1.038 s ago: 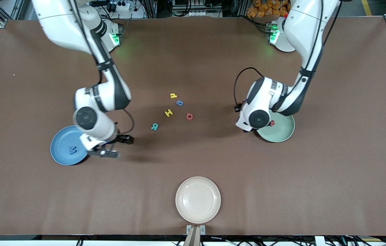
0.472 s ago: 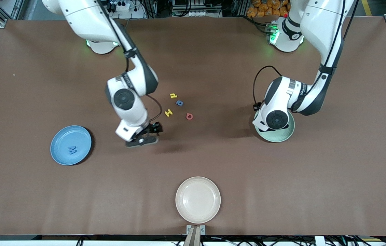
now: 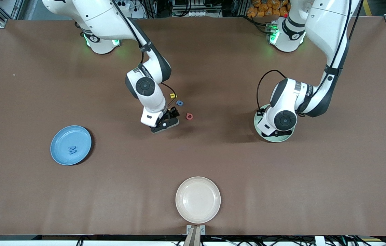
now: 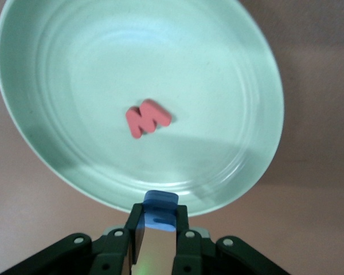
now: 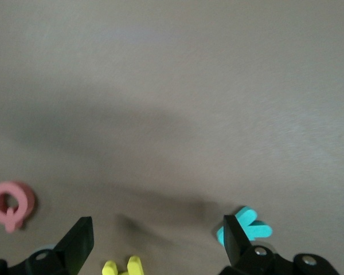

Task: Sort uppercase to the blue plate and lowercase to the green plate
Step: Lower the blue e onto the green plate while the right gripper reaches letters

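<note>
Two claws working, left claw (image 4: pixel 155 238) hovering over the green plate (image 4: pixel 258 74) pinching a blue letter (image 4: pixel 160 209), probably the small m, red w (image 4: pixel 147 117) lying inside, right claw (image 5: pixel 155 243) spreading above the bench between yellow H (image 5: pixel 123 267) and teal R (image 5: pixel 247 226), red Q (image 3: pixel 189 116) nearby, capital M (image 3: pixel 72 150) sitting in the blue plate (image 3: pixel 59 140).

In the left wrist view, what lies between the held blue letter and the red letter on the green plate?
Nothing: only bare green plate separates the blue letter in the left hand from the red letter, seen in the left wrist view.

The left claw (image 4: pixel 155 229) grips a blue letter (image 4: pixel 161 209) over the green plate's (image 4: pixel 63 160) rim; red w (image 4: pixel 147 118) inside.
</note>
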Motion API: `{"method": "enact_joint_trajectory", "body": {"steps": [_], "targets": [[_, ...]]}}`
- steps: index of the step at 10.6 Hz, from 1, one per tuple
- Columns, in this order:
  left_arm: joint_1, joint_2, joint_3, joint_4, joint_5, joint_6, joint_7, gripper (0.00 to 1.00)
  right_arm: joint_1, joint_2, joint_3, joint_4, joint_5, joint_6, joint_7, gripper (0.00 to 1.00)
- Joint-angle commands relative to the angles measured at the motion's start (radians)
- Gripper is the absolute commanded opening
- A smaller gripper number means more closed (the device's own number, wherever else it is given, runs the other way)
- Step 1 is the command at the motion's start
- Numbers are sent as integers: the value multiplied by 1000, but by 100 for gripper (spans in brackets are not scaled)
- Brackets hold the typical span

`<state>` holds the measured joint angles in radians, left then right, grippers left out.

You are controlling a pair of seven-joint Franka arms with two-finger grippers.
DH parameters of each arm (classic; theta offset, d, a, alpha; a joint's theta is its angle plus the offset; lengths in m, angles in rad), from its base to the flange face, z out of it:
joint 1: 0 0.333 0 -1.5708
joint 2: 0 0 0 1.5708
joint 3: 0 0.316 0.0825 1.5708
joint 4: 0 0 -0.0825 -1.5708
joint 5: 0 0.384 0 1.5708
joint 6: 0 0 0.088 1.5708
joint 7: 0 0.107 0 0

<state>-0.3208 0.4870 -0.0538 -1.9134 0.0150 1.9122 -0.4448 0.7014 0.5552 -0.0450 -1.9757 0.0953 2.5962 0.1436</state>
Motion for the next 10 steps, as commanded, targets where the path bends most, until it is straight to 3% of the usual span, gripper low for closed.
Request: {"method": "enact_joint_trajectory", "body": {"steps": [1, 4, 5, 7, 10], "targets": [[6, 13, -6, -16, 22, 56, 14, 22, 7, -17, -1, -28, 6, 1, -100, 100], [6, 18, -6, -16, 22, 96, 14, 33, 49, -18, -1, -69, 6, 14, -108, 100], [6, 18, -6, -15, 20, 111, 14, 54, 52, -21, -1, -84, 7, 27, -104, 100], [5, 19, -8, -15, 13, 120, 0, 66, 58, -24, 0, -123, 7, 82, -98, 100], [3, 15, -12, -4, -21, 120, -66, 67, 75, -31, 1, -147, 7, 97, -95, 100]]}}
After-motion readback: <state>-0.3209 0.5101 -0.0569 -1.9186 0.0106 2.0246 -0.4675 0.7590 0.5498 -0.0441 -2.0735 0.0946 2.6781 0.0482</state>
